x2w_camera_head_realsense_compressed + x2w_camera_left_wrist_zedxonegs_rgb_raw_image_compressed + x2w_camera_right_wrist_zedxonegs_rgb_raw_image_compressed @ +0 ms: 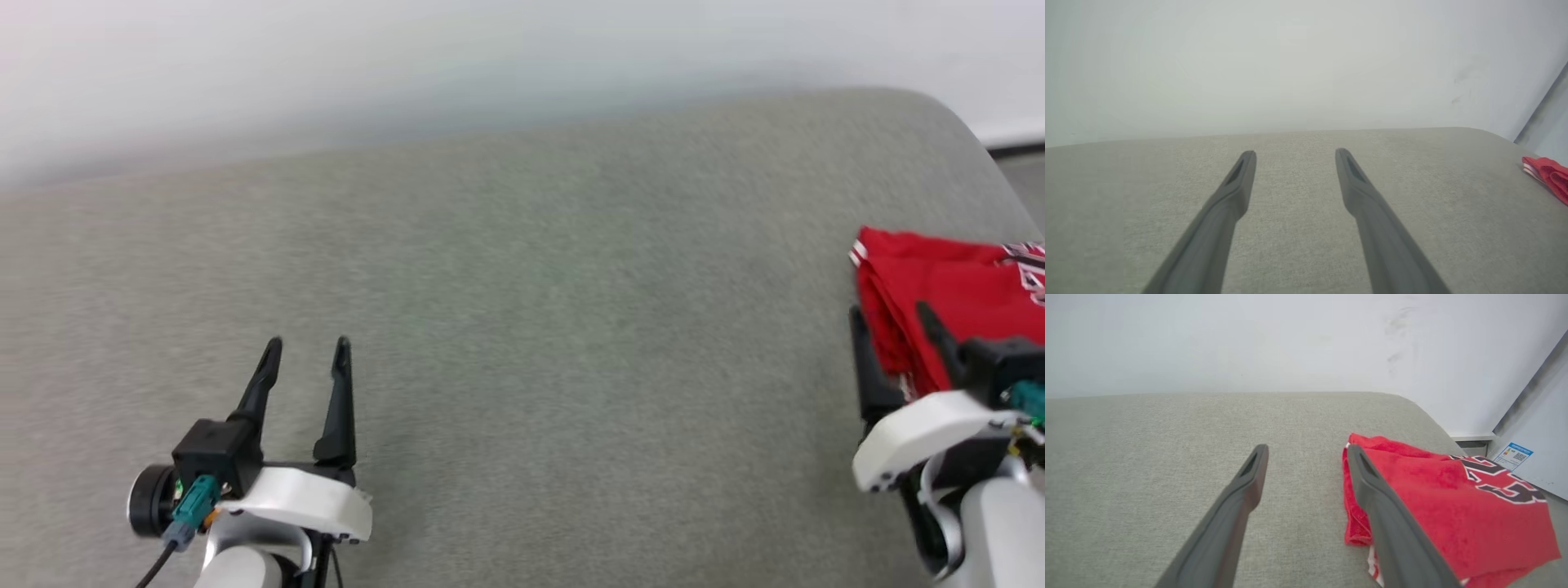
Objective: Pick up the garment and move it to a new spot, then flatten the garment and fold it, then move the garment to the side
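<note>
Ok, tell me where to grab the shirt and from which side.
Grip the shirt at its folded left edge, where the layers stack into a lip. Come from its left with the open right gripper, beside that edge, likely catching every layer.

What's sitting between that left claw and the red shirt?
Only bare grey fabric stretches from the left gripper toward the red shirt in the head view, until the open right gripper at the shirt's edge.

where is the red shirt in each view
Head view: the garment lies folded at the right edge, mid-height.
Left wrist view: a red sliver of the garment at the far right edge.
Right wrist view: the garment at lower right.
Shared landmark: the grey cushion and its rounded far corner.
</note>
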